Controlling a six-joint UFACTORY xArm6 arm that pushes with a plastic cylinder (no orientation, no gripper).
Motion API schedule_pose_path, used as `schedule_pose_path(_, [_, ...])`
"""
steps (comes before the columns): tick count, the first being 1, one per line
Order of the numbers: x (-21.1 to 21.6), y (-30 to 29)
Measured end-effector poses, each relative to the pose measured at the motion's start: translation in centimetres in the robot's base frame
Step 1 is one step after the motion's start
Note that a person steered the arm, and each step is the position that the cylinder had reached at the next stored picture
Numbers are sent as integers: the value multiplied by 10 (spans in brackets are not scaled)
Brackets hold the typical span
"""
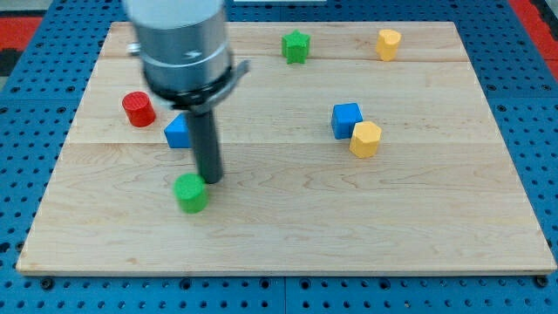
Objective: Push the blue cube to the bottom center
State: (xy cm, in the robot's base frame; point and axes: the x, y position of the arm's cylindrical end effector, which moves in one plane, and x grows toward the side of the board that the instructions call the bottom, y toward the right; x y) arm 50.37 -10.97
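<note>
The blue cube (pixel 346 119) sits right of the board's middle, touching a yellow hexagonal block (pixel 365 139) at its lower right. My tip (pixel 210 180) is at the left of the board, far left of the blue cube, right beside a green block (pixel 191 193) at its lower left. A second blue block (pixel 179 132), partly hidden behind the rod, lies just above-left of the tip.
A red cylinder (pixel 138 109) stands at the left. A green star-shaped block (pixel 296 46) and a yellow block (pixel 389 44) lie near the top edge. The wooden board (pixel 288 227) rests on a blue pegboard surface.
</note>
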Motion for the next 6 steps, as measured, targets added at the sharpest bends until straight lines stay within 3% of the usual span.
schedule_pose_path(2, [27, 41])
schedule_pose_path(4, [55, -50])
schedule_pose_path(6, [54, -35])
